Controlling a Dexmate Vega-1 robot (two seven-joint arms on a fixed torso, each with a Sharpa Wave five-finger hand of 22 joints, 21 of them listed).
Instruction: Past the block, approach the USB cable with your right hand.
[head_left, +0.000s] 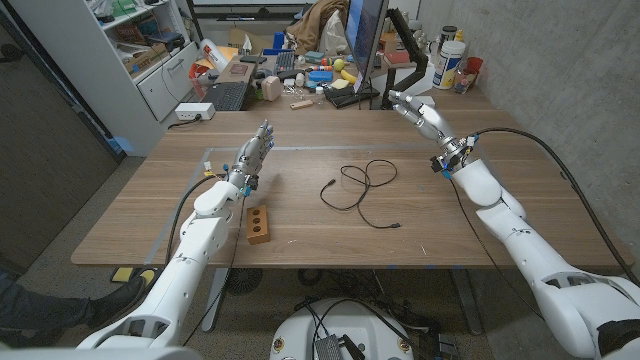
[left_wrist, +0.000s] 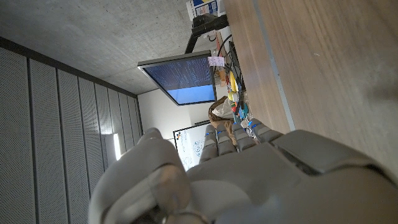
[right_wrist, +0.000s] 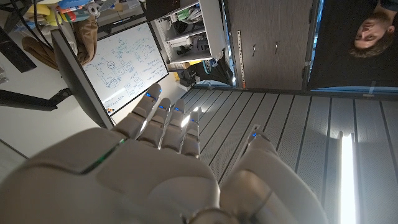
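USB cable (head_left: 361, 190) lies coiled mid-table, right of wooden block (head_left: 259, 225); right hand (head_left: 417, 110) raised far-right, fingers extended, empty; left hand (head_left: 254, 155) likewise; any labels on far clutter seem illegible

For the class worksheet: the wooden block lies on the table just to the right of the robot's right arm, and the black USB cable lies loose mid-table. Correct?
Not quite. The head view shows the wooden block beside the left arm, near the left hand, not the right arm. The rest holds: the black USB cable lies loose mid-table.
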